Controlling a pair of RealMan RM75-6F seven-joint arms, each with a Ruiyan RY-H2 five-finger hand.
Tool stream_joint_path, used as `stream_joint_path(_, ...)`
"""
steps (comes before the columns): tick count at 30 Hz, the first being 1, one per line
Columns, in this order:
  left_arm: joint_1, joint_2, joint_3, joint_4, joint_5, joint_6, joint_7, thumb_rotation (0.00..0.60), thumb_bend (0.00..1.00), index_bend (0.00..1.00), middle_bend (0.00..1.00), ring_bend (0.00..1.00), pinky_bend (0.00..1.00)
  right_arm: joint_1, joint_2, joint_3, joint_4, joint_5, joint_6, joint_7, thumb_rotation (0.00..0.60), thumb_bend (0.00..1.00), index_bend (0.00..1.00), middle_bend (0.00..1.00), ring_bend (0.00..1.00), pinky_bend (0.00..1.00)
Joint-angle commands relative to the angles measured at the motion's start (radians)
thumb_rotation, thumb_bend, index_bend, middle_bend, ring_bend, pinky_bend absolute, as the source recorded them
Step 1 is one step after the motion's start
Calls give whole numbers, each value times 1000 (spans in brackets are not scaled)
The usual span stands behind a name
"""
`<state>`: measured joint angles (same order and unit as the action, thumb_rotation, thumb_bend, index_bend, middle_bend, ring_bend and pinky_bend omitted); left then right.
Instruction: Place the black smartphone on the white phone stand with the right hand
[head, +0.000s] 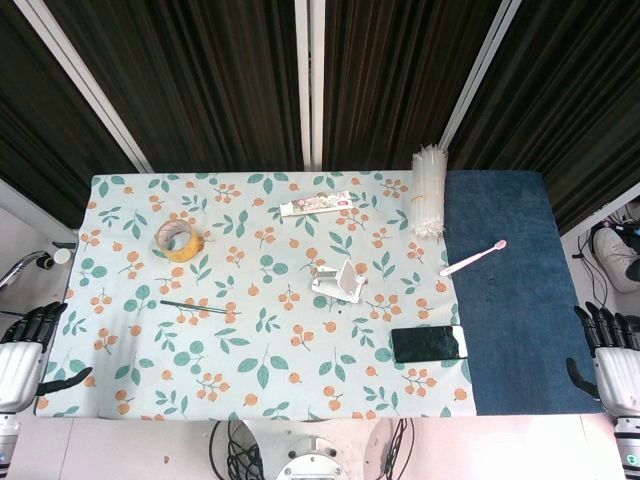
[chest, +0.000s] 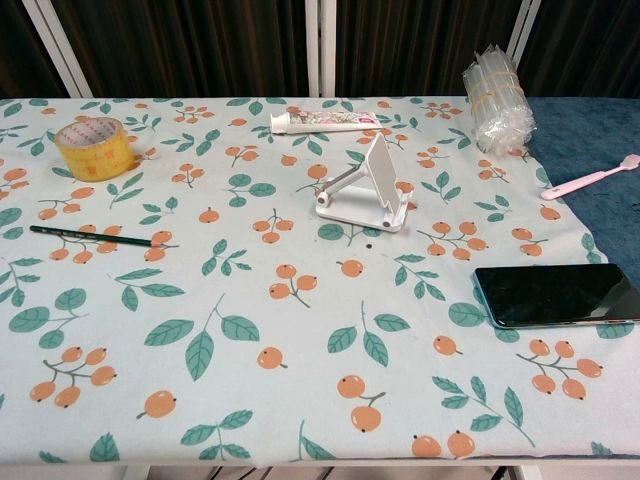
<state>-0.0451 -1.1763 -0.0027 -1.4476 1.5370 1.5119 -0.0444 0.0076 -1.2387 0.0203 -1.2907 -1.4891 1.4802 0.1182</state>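
Observation:
The black smartphone (head: 429, 343) (chest: 556, 294) lies flat, screen up, near the right edge of the floral cloth. The white phone stand (head: 340, 282) (chest: 366, 187) sits unfolded near the table's middle, up and to the left of the phone. My right hand (head: 609, 357) hangs off the table's right side with its fingers spread and nothing in it, well to the right of the phone. At the far left edge my left hand (head: 26, 349) is likewise open and holds nothing. Neither hand shows in the chest view.
A yellow tape roll (head: 178, 239) (chest: 93, 146) and a dark pencil (head: 195, 307) (chest: 90, 236) lie at the left. A toothpaste tube (head: 315, 205) (chest: 322, 121), a bundle of clear straws (head: 429, 190) (chest: 495, 95) and a pink toothbrush (head: 473, 258) (chest: 590, 179) lie toward the back. Blue cloth (head: 515, 300) covers the right part.

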Motion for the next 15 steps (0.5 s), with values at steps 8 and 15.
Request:
stream_joint_path(8, -15, -1, 4, 2, 23, -8, -7, 436, 17, 94, 100, 106, 216, 17, 18, -7, -71, -30, -13, -43, 600, 310, 0, 0, 0, 0)
stream_joint_path(15, -21, -14, 9, 24, 8, -37, -22, 435, 18, 97, 100, 106, 216, 65, 78, -18, -265, -86, -52, -254, 600, 287, 0, 0, 0, 0)
